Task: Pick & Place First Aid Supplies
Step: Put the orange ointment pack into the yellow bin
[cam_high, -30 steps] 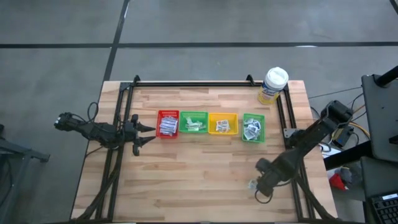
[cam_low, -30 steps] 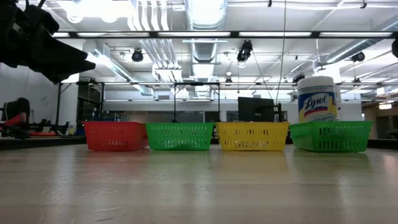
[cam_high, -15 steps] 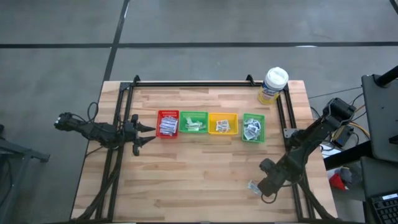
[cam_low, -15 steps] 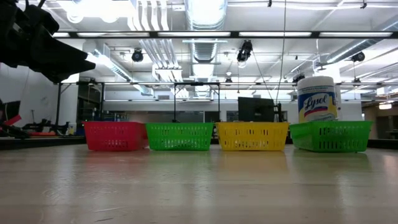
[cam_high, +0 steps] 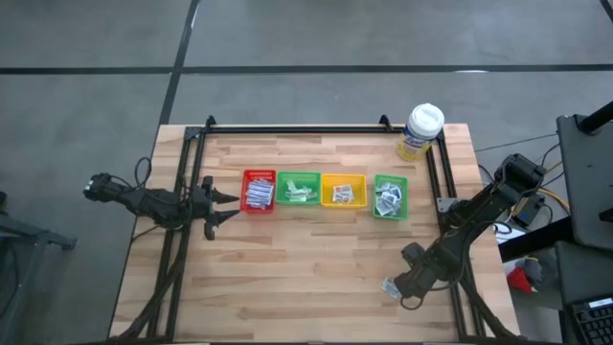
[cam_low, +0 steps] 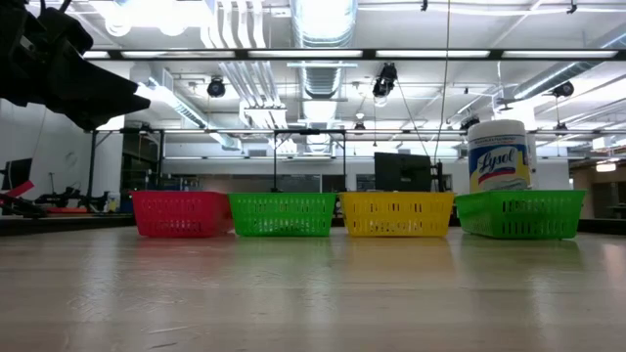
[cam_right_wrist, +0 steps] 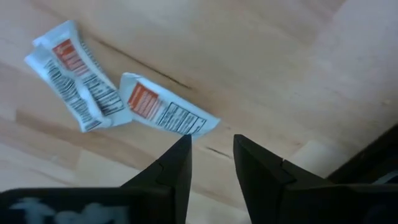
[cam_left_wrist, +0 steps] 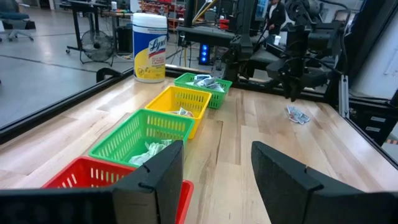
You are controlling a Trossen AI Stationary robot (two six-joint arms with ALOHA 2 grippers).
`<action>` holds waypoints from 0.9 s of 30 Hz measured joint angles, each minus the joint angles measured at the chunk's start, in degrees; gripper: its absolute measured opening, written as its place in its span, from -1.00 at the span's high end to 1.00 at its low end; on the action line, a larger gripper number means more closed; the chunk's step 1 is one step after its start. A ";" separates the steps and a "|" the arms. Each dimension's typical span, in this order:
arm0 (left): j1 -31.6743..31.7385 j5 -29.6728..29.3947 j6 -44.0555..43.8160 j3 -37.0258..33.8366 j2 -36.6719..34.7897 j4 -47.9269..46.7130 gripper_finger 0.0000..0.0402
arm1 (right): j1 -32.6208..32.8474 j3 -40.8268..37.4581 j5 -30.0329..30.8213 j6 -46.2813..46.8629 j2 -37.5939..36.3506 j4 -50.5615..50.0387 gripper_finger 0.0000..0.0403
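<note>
Packets (cam_right_wrist: pixel 118 99), three white printed ones, loose on bare wood near table's (cam_high: pixel 316 268) front right corner. Right gripper (cam_high: pixel 402 290) right above them, fingers (cam_right_wrist: pixel 168 171) parted a bit, holding nothing. Left gripper (cam_left_wrist: pixel 211 180) partly open and empty by left edge, facing red tray (cam_high: pixel 259 191).

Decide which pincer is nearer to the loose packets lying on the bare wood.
The right pincer: it hangs right beside the loose packets. The left pincer waits across the table, beside the red tray.
</note>
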 joint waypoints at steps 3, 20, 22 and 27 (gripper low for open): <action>0.02 -0.01 0.00 -0.02 -0.01 0.00 0.06 | 0.00 -0.22 0.00 0.43 0.00 0.47 0.39; 0.00 -0.01 0.00 0.00 0.01 -0.02 0.06 | 0.22 -4.31 0.03 4.88 0.00 8.00 0.21; 0.01 -0.01 0.00 -0.02 0.01 -0.02 0.06 | 0.22 -5.34 0.03 5.36 0.00 9.50 0.21; 0.01 0.01 0.00 -0.02 0.00 0.00 0.06 | 0.22 -7.15 -0.05 6.78 -0.04 11.39 0.26</action>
